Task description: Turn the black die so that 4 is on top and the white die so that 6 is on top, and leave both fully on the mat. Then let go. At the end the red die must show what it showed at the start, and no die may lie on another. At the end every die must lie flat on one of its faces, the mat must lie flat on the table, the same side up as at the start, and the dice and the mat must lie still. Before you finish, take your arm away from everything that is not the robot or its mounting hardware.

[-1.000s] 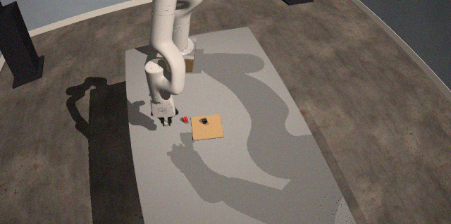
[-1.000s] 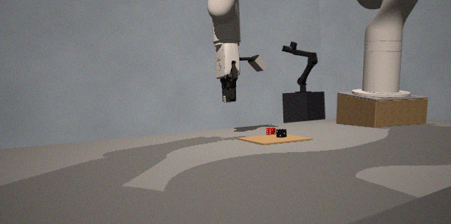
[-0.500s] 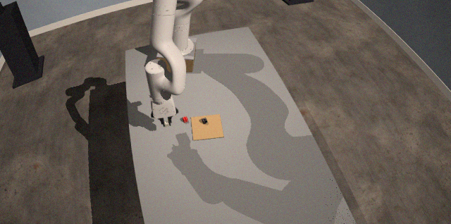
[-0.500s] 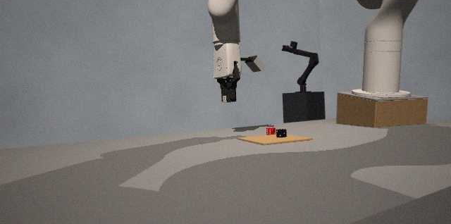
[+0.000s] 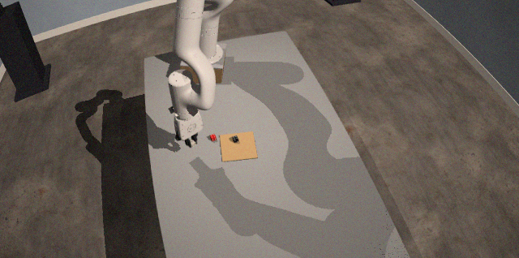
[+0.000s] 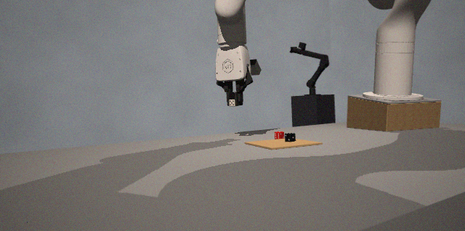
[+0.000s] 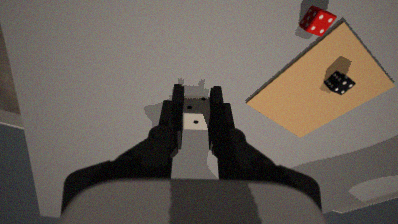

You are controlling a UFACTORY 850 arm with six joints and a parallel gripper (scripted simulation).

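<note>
My gripper point(image 6: 232, 102) is shut on the white die point(image 6: 232, 102) and holds it high above the table, off to the side of the mat. The wrist view shows the white die point(image 7: 195, 116) between the two black fingers. The tan mat point(image 5: 238, 146) lies flat on the grey table. The black die point(image 5: 235, 139) sits on the mat near its far edge; it also shows in the wrist view point(image 7: 340, 83) and the exterior view point(image 6: 290, 136). The red die point(image 5: 213, 137) lies on the table just off the mat's edge, between the mat and my gripper point(image 5: 190, 141).
The arm's base stands on a brown box point(image 6: 393, 112) behind the mat. A dark pedestal with a small black arm point(image 6: 312, 107) stands further back. Dark stands point(image 5: 22, 55) are on the floor around the table.
</note>
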